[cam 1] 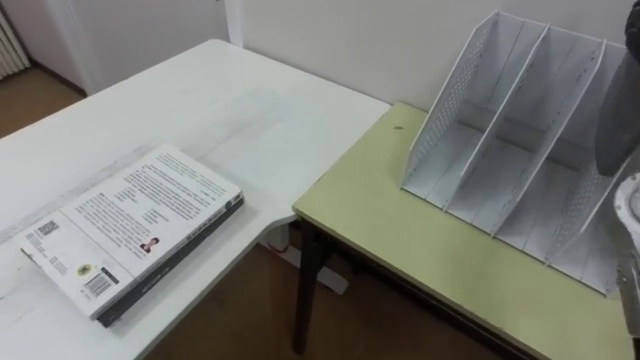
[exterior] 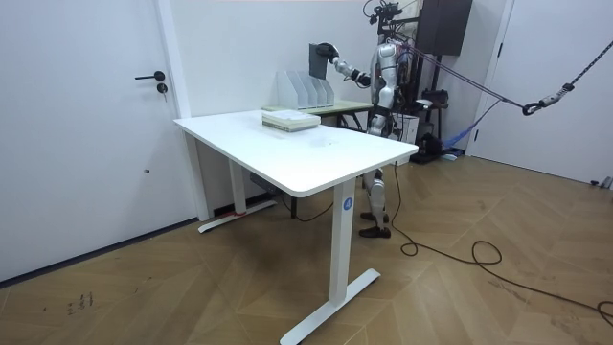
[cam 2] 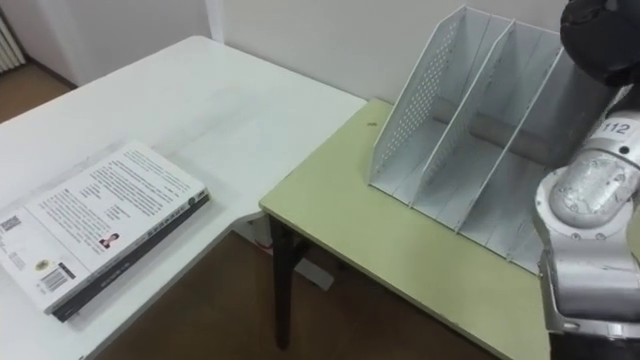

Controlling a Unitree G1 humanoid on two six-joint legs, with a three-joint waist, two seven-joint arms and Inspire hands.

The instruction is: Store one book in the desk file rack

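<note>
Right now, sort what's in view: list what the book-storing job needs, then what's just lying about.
For the job:
- grey book, held upright in the right hand
- white file rack beneath it, on the green table

Lying about:
- white-covered book, flat on the white desk
- door

1. White walls (exterior: 239,43) close the room; a white door (exterior: 86,134) with a dark lever handle (exterior: 151,77) stands at the room view's left.
2. The floor (exterior: 192,297) is light wood laid in herringbone.
3. A white desk (exterior: 316,158) on white legs stands mid-room.
4. A yellow-green table (cam 1: 400,240) with dark legs sits just beside the desk's far edge, against the wall.
</note>
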